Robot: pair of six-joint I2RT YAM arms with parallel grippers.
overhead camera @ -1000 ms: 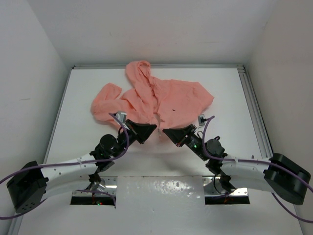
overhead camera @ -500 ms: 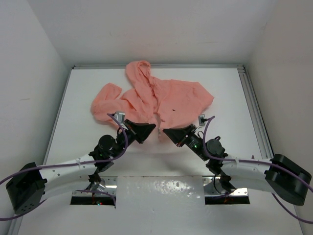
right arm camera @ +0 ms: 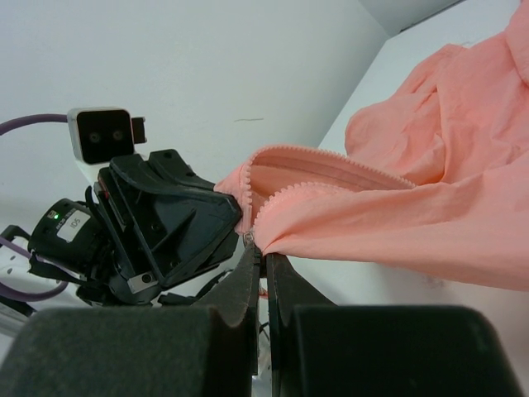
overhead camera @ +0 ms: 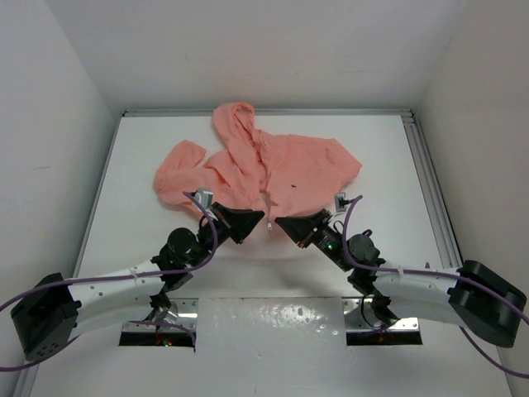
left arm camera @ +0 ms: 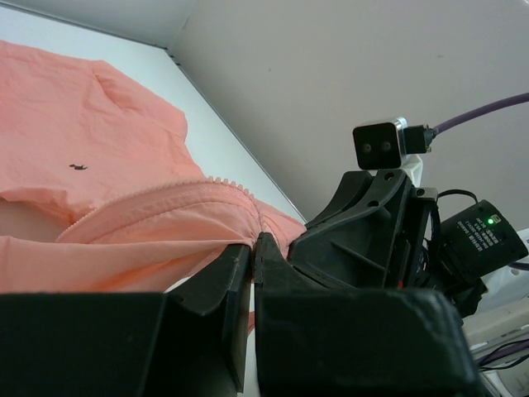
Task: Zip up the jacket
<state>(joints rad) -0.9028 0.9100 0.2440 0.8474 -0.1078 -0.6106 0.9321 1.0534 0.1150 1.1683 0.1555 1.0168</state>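
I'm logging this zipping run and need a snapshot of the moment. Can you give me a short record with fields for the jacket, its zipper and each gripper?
jacket: pink, hooded, lying crumpled on the white table, hood toward the far wall
zipper: rows of teeth apart near the bottom edge
left gripper: shut on the jacket's bottom edge, beside the zipper
right gripper: shut on the bottom edge at the zipper's lower end
gripper spacing: tips close together, facing each other

The jacket (overhead camera: 289, 169) lies across the upper middle of the table (overhead camera: 388, 165), its hood toward the top of the frame. Just below its bottom hem, at centre frame, the left gripper (overhead camera: 258, 217) and right gripper (overhead camera: 281, 222) sit nearly tip to tip, each seemingly pinching the hem.
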